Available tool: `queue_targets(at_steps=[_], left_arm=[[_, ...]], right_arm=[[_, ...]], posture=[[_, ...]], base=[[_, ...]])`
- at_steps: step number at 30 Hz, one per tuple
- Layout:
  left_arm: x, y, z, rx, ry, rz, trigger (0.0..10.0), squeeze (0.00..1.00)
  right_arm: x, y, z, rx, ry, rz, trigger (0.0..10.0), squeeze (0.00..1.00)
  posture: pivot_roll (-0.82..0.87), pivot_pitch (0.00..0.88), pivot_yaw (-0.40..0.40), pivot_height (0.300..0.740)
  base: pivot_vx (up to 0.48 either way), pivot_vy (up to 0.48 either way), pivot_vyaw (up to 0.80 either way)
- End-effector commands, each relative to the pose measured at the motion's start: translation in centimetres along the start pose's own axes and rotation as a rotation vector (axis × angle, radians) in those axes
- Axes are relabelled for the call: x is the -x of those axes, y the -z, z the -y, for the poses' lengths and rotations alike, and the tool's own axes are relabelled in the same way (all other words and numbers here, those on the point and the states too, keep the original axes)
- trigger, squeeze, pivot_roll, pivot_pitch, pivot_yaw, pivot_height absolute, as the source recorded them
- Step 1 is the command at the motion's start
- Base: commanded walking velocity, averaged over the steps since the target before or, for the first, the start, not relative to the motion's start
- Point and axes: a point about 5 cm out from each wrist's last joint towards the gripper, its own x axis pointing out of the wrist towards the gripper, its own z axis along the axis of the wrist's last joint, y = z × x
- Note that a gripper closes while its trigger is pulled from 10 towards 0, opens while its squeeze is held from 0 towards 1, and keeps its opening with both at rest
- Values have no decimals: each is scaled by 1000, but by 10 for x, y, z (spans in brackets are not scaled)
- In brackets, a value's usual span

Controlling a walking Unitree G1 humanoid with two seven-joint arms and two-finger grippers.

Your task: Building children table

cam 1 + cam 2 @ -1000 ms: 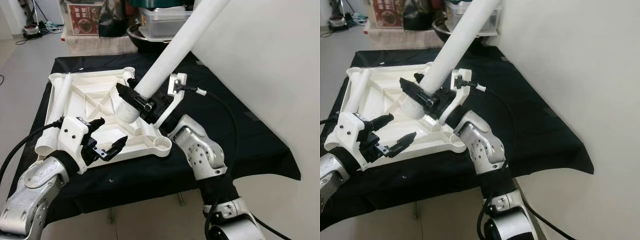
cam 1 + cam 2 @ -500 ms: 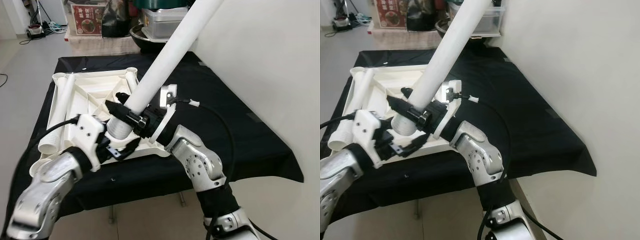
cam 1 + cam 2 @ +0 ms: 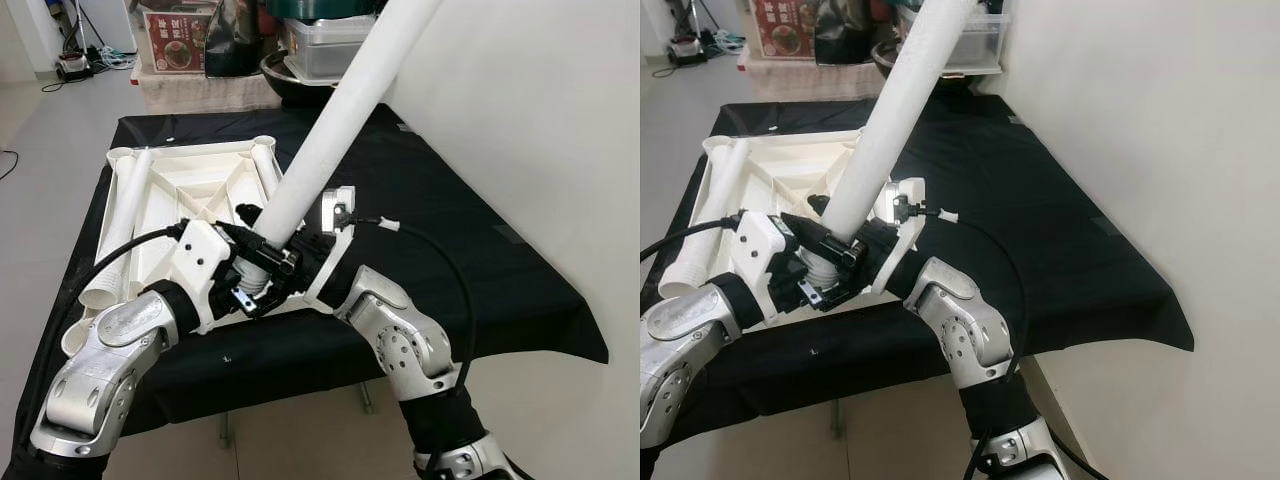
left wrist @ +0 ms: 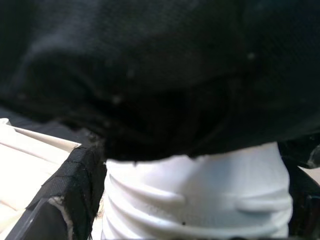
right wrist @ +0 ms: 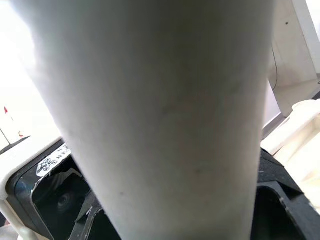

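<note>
The white tabletop [image 3: 190, 185] lies upside down on the black-clothed table [image 3: 480, 260]. My right gripper [image 3: 287, 262] is shut on a long white table leg [image 3: 340, 130], which slants up and away to the right. Its ribbed threaded end [image 4: 200, 195] hangs over the tabletop's near right corner. My left gripper [image 3: 250, 292] has come in from the left and closes on that threaded end, one black finger [image 4: 70, 185] against its side. In the right wrist view the leg [image 5: 165, 100] sits right in front of the camera. A second leg [image 3: 120, 225] lies along the tabletop's left edge.
A white wall [image 3: 540, 100] runs close along the table's right side. Behind the table stand a dark pan and clear plastic container [image 3: 320, 45] and a red box [image 3: 175, 40]. The floor [image 3: 40, 150] opens out to the left.
My left gripper has swung right from the tabletop's near edge to the leg's threaded end. The right gripper has brought the leg nearer and steeper. The camera shifted slightly.
</note>
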Motion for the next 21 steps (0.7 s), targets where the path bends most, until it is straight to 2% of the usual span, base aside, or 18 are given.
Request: queue_targets(at_steps=[1,8,9,11,12,17,21], left_arm=[[-3,3,4,-14,27,-26,10000,0],[-5,6,8,-9,34,-28,10000,0],[-6,5,8,-13,35,-17,8275,0],[-6,5,8,-13,35,-17,8275,0],[-7,4,7,-16,37,-8,0,0],[-7,-5,4,-81,33,48,0,0],[-7,-7,5,-96,18,64,0,0]], right_arm=[[-11,5,-19,6,-121,-30,0,0],[-11,6,-21,20,-136,-42,0,0],[-11,6,-22,23,-141,-46,0,0],[-11,6,-22,23,-141,-46,0,0],[-10,7,-23,25,-143,-49,0,0],[-10,10,-23,32,-140,-63,0,0],[-10,12,-23,33,-137,-71,0,0]], posture=[[118,0,-60,740],[117,0,-62,740],[115,0,-62,740],[115,0,-62,740],[115,0,-62,740],[117,0,-58,740],[117,0,-62,740]], base=[[0,0,0],[0,0,0],[0,0,0],[0,0,0],[0,0,0],[0,0,0],[0,0,0]])
